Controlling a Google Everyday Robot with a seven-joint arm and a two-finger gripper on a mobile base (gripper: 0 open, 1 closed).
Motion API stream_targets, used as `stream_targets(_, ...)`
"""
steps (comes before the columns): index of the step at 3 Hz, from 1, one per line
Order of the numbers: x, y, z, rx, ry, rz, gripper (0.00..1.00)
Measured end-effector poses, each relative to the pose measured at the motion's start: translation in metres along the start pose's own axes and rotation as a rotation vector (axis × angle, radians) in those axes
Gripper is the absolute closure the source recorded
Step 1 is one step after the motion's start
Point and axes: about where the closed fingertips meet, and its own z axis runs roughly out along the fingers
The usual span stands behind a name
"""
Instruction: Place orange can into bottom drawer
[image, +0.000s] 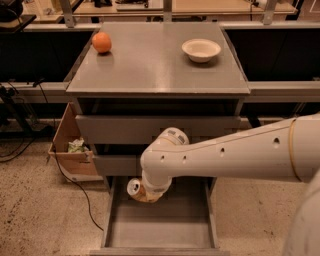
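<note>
The orange can (134, 187) hangs tilted, its silver top facing left, above the back of the open bottom drawer (160, 227). My gripper (146, 193) sits under the white wrist and is shut on the can; the wrist hides most of the fingers. The drawer is pulled out, with its flat grey floor showing. The two drawers above it are closed.
A round orange fruit (101, 42) and a white bowl (201, 49) sit on the grey cabinet top (155, 70). A cardboard box (70, 145) with rubbish stands on the floor to the left, with a cable (75, 185) beside it. My white arm crosses in from the right.
</note>
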Motion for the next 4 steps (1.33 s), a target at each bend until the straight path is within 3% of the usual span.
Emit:
stream_targets(3, 0.031, -0.008, 0.142, -0.034, -0.129, 0.001, 1.00)
stream_targets(4, 0.033, -0.003, 0.150, -0.047, -0.130, -0.031, 1.00)
